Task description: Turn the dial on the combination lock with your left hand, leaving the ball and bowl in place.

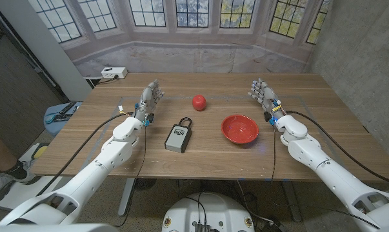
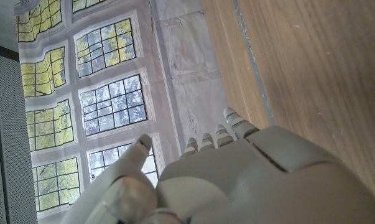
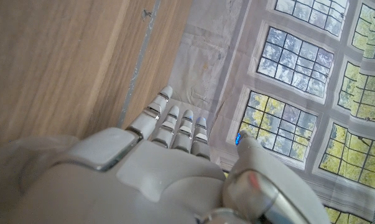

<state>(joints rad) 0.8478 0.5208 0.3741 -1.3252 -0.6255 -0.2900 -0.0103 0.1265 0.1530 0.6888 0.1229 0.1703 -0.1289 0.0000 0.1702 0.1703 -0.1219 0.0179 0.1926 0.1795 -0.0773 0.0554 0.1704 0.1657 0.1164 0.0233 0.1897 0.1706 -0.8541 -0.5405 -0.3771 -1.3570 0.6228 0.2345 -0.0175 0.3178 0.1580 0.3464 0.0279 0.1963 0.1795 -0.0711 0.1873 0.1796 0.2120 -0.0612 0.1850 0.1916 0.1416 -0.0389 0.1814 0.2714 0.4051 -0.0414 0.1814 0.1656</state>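
The combination lock (image 1: 179, 136) lies on the wooden worktop (image 1: 181, 161) just left of the frame's centre in the head view, a grey box body with a black shackle at its upper end and a dark dial panel on its face. Nothing touches it. Above and slightly right of it sits the red ball (image 1: 199, 102), apart from the lock. To the right of the lock, in the middle right of the frame, stands the red bowl (image 1: 239, 129), upright and well apart from the ball.

The left hand (image 1: 149, 100) shows in the upper left of the worktop area, left of the ball and above-left of the lock, clear of both. Its fingers (image 1: 155, 89) are extended and spread, holding nothing. In the left wrist view the same hand (image 2: 237, 180) shows its pale back with fingertips (image 2: 232, 118) stretched out straight over the wood and the thumb set apart.

The right hand (image 1: 264, 95) stands in the upper right, above-right of the bowl and not touching it, fingers likewise stretched and empty. The right wrist view shows that hand (image 3: 156, 174) with straight fingers (image 3: 175, 124) side by side over the wood.

A white power strip (image 1: 114, 73) lies at the far left corner of the worktop, and windows (image 1: 194, 13) fill the backdrop behind
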